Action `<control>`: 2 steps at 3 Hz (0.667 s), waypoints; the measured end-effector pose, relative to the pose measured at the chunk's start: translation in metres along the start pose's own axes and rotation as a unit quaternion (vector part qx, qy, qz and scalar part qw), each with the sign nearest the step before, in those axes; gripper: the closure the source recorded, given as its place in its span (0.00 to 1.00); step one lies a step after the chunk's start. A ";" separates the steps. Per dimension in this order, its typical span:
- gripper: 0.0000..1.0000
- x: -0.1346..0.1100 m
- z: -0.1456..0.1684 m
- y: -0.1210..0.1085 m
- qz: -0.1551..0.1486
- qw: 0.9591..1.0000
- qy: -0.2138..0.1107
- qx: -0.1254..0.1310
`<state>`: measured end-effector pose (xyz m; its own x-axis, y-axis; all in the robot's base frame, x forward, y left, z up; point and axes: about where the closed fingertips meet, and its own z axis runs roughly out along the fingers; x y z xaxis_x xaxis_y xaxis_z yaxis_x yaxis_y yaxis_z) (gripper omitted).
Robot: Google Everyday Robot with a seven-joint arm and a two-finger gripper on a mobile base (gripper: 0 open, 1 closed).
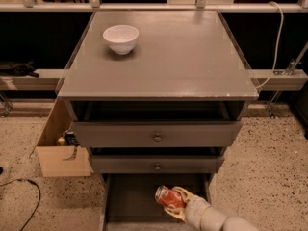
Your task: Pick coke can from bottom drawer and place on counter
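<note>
The claw [174, 202] reaches in from the lower right and is closed around the coke can [167, 197], which lies tilted between its pale fingers over the dark floor of the open bottom drawer [130, 201]. Above, the grey bench [168, 61] carries a white bowl [121, 38] near its back left corner.

speckled terrazzo floor [269, 167]; open cardboard box [60, 155] left; white cable [277, 37] right; dark recess [38, 37] behind.
</note>
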<state>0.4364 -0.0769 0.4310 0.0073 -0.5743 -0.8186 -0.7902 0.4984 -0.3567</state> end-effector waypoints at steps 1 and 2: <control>1.00 -0.081 -0.051 0.026 -0.099 0.994 -0.046 -0.002; 1.00 -0.115 -0.070 0.017 -0.114 0.991 -0.069 0.021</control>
<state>0.3787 -0.0479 0.5507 0.2690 -0.5828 -0.7668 -0.7315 0.3943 -0.5562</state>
